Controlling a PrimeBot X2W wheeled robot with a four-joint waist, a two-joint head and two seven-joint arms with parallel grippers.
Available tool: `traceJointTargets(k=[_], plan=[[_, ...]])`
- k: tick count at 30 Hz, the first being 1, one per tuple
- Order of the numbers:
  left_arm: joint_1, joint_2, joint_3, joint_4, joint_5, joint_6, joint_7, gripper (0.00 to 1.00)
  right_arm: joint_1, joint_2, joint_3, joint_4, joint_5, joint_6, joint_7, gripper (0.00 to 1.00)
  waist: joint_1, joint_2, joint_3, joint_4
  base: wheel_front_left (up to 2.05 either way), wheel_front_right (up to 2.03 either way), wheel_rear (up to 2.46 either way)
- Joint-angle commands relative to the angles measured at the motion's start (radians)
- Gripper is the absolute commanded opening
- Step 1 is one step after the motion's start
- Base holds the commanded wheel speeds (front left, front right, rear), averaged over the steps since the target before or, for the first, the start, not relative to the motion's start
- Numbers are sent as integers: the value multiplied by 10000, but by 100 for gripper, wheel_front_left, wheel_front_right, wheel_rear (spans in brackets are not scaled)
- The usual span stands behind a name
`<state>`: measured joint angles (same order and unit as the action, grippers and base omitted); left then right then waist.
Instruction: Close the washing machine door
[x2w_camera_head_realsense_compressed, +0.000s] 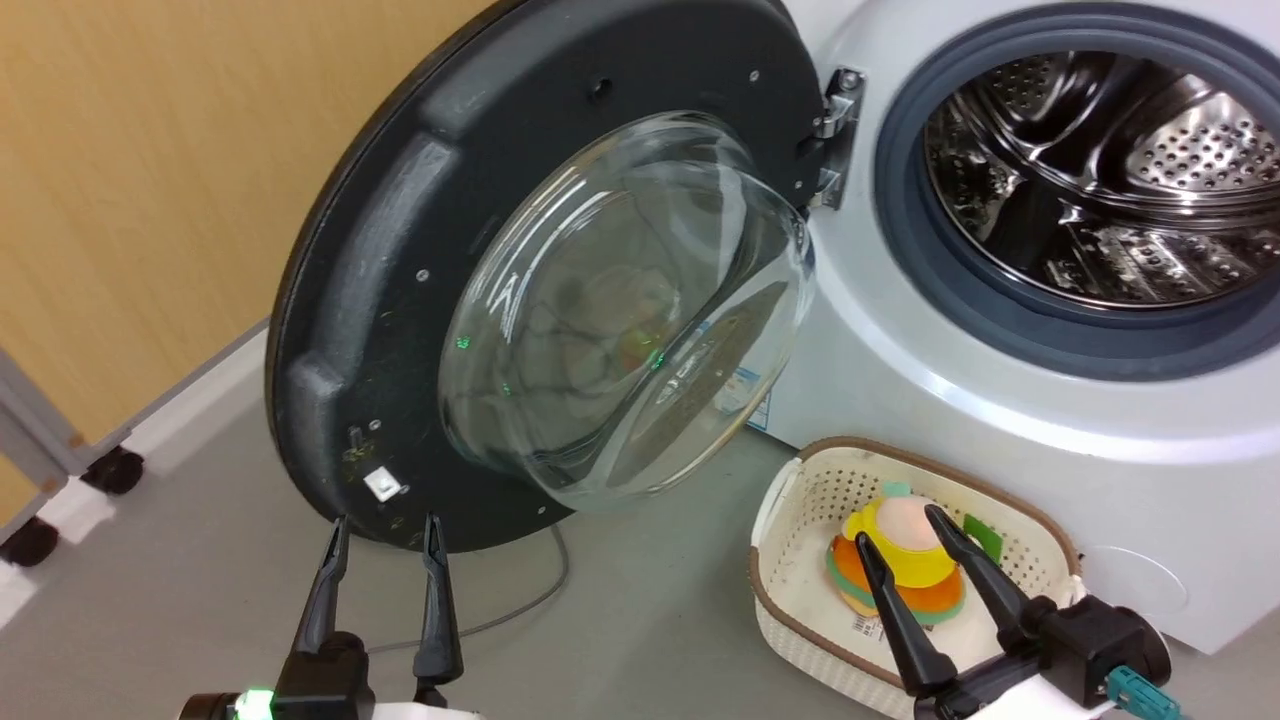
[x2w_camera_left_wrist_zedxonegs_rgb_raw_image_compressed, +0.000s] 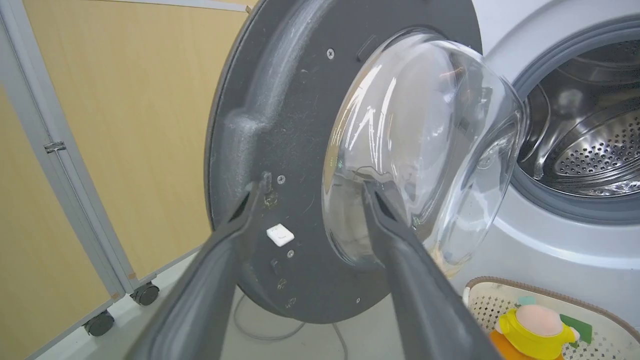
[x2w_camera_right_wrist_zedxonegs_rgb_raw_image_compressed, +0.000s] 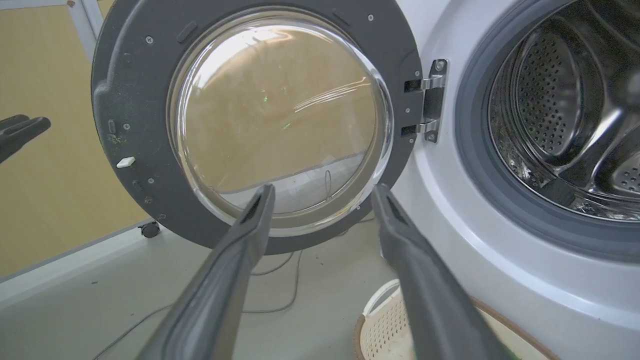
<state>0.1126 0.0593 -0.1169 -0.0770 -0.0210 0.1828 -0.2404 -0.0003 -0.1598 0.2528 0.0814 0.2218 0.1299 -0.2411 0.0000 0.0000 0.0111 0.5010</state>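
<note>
Hanging wide open, the washing machine door (x2w_camera_head_realsense_compressed: 400, 300) sits just beyond the left claw (x2w_camera_head_realsense_compressed: 386, 520), fingers spread and empty. The right claw (x2w_camera_head_realsense_compressed: 895, 525), spread too, half-hides a toy (x2w_camera_head_realsense_compressed: 900, 565) in the basket (x2w_camera_head_realsense_compressed: 800, 470). Behind it, the washing machine (x2w_camera_head_realsense_compressed: 1000, 440) is cut off above.

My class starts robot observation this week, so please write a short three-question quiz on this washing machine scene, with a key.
1. True or false: the washing machine door is latched shut.
2. What lies in the basket? A towels; B a colourful toy; C a bottle.
3. Fill in: the left gripper has its jaws ____.
Key: 1 false; 2 B; 3 open.
</note>
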Motion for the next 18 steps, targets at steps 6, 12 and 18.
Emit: traceJointTargets(k=[6,12,18], plan=[[217,46,-59,-89,-49,138,-209,100,-170,-112,148,73,179,8,-201,100,0,0,23,284,0,0,0],[219,48,-32,-112,-39,118,-214,100,-135,-77,117,68,184,8,-206,100,0,0,10,282,0,0,0],[164,35,-6,-215,-261,-22,-214,0,-94,-48,100,39,159,8,-206,100,0,0,-1,279,0,0,0]])
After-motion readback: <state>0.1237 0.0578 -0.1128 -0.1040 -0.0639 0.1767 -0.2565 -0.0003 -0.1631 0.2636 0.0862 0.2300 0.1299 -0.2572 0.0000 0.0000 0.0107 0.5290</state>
